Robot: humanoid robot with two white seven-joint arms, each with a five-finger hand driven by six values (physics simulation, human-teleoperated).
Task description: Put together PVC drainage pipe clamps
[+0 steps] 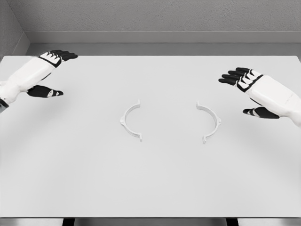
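Two white half-ring clamp pieces lie flat on the white table [150, 183], a gap between them. The left clamp half [130, 120] curves with its open side to the right. The right clamp half [209, 122] curves with its open side to the left. My left hand [52, 70] hovers over the table's far left, fingers spread, holding nothing, well apart from the left half. My right hand [245, 92] hovers at the right, fingers spread and empty, a short way right of the right half.
A grey wall and a floor strip run behind the table's far edge. The table's front edge crosses the bottom of the view, with dark legs showing beneath it.
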